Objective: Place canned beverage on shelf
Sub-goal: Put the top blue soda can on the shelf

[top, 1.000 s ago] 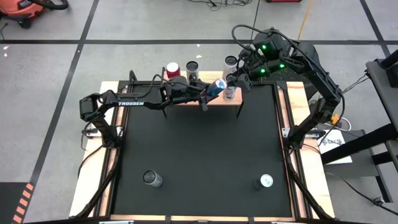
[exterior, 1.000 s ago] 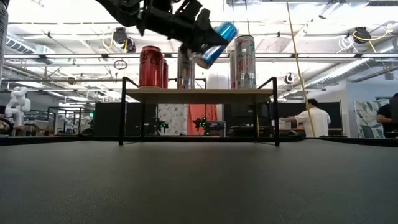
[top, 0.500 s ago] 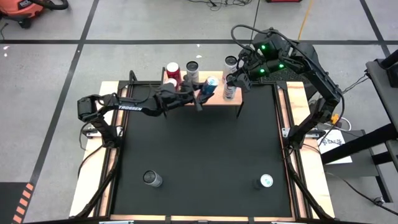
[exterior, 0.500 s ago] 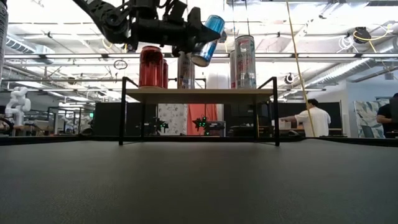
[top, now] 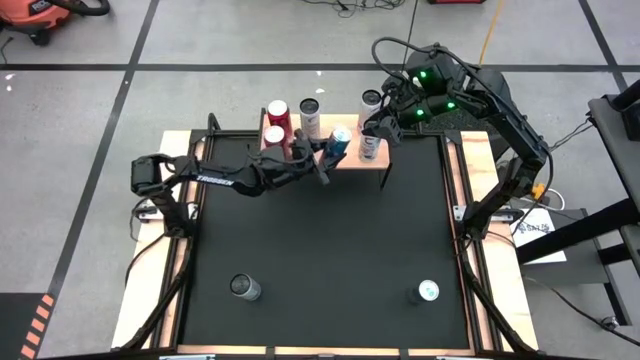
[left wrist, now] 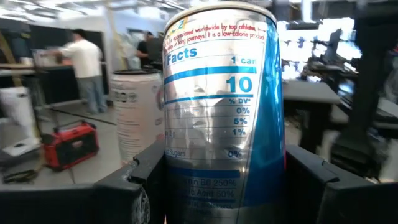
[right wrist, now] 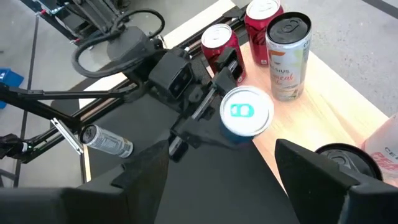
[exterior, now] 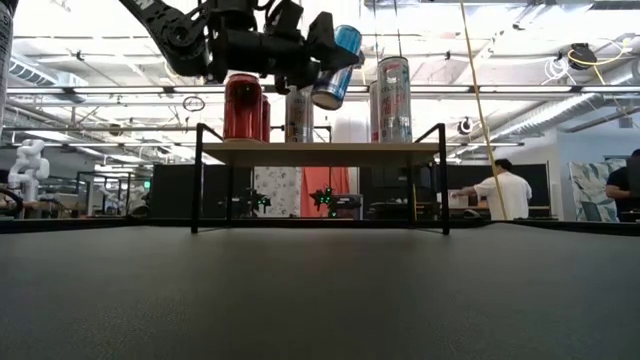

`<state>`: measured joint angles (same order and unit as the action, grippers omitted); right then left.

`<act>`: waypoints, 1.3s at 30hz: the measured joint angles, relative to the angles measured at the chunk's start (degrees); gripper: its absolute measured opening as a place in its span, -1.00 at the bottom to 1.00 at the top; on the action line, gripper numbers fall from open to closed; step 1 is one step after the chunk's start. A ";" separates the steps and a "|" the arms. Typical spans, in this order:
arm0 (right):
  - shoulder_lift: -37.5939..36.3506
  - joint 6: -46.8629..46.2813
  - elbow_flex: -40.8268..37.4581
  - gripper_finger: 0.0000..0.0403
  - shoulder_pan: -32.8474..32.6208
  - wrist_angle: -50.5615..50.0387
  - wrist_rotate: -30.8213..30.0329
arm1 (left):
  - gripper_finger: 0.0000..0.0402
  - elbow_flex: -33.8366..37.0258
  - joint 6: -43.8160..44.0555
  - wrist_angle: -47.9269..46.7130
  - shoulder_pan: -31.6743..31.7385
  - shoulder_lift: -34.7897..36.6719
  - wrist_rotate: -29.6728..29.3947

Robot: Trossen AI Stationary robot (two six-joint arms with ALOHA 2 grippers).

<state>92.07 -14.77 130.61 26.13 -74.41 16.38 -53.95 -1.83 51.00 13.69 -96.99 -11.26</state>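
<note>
Blue and silver, the canned beverage (top: 339, 141) sits clamped between the fingers of my left gripper (top: 333, 147), which grasps it around the body. In the low view the can (exterior: 334, 67) hangs above the shelf (exterior: 320, 152), clear of the wooden top and not resting on it. Its long axis stands near upright but tilted, with the lid end leaning toward my right arm's side of the shelf and the base toward my left gripper (exterior: 325, 62). My left wrist view shows the can (left wrist: 221, 112) filling the space between my two dark fingers (left wrist: 134, 186), nutrition panel facing the camera. From above, the can sits over the shelf's middle stretch (top: 345, 160), between the cans already placed. Those are two red cans (top: 277, 112) at the end nearer my left arm, a pale slim can (top: 309, 112) beside them, and two more cans (top: 369, 146) at the other end. My right gripper (top: 376, 125) hovers at that far end, jaws spread wide around nothing, just beside the two cans there. My right wrist view looks down on the blue can's lid (right wrist: 246, 111), with the red cans (right wrist: 222, 46) and pale can (right wrist: 287, 56) standing upright on the wood behind it. Two further cans stand on the black mat (top: 320, 240) near the front edge, one toward each side (top: 245, 288) (top: 427, 292), well apart from the shelf.
</note>
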 joint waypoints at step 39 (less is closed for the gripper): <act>0.00 0.53 0.00 0.36 0.00 0.04 0.04 | 0.09 -0.52 0.02 17.47 0.99 -13.31 -11.92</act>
<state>92.07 -14.24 130.61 26.13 -74.37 16.43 -54.48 -1.80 68.47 14.69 -110.30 -23.18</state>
